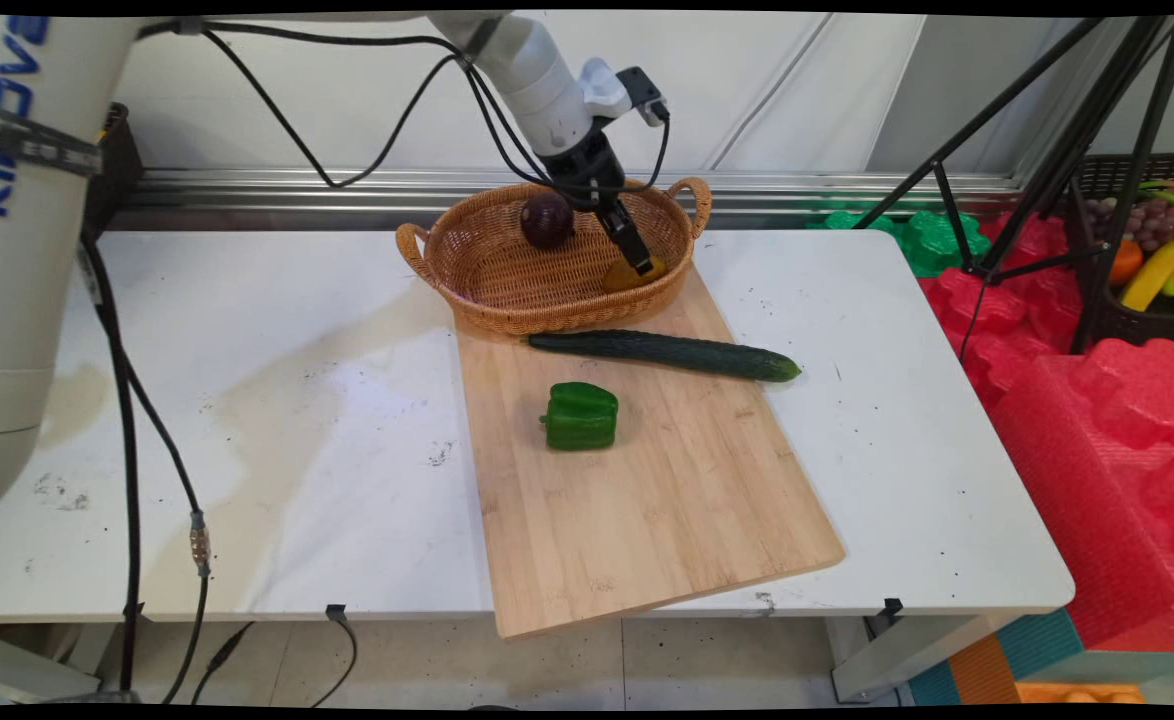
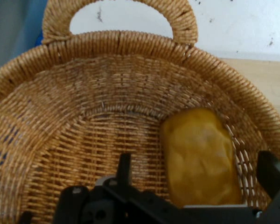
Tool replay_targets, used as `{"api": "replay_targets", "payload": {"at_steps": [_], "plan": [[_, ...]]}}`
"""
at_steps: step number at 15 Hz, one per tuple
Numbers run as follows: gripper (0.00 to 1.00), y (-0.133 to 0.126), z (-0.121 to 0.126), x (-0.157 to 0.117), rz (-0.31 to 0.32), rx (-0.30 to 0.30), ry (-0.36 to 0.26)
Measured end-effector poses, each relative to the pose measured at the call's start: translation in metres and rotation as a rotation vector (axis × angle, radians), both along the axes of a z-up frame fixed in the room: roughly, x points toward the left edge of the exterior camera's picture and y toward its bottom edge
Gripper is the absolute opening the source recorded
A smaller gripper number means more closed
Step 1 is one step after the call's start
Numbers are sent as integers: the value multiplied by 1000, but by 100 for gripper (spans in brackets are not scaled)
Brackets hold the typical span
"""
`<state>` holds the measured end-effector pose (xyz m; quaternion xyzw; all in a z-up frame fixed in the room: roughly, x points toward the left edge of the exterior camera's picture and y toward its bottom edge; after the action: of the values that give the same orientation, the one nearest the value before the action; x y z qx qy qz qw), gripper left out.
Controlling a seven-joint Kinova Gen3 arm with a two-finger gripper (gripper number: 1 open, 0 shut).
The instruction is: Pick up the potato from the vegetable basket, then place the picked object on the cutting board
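My gripper (image 1: 640, 264) reaches down into the right end of a woven basket (image 1: 507, 318) at the back of the table. In the hand view the gripper (image 2: 198, 173) is open, its two fingers (image 2: 124, 169) standing either side of a yellow lumpy vegetable (image 2: 200, 156) on the basket floor (image 2: 84, 140), with a gap on each side. That yellow vegetable (image 1: 618, 279) shows partly behind the fingers in the main view. A dark purple onion (image 1: 547, 220) rests at the basket's back wall, left of the gripper.
A wooden cutting board (image 1: 647, 500) lies in front of the basket with a cucumber (image 1: 662, 353) and a green bell pepper (image 1: 580, 416) on it. A black tripod (image 1: 1037, 170), red foam (image 1: 1097, 400) and a crate of fruit (image 1: 1152, 260) stand off the table's right.
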<state>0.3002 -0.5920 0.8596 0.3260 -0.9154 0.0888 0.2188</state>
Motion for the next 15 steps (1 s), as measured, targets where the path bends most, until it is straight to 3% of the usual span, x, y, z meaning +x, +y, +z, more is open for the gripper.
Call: {"api": "replay_targets", "payload": {"at_steps": [8,9,15], "plan": [[100,-17,-23,-3,-24,52,-1],[0,-19,-25,-2,-25,56,-1],[0,-23,-26,0,-34,61,4]]}}
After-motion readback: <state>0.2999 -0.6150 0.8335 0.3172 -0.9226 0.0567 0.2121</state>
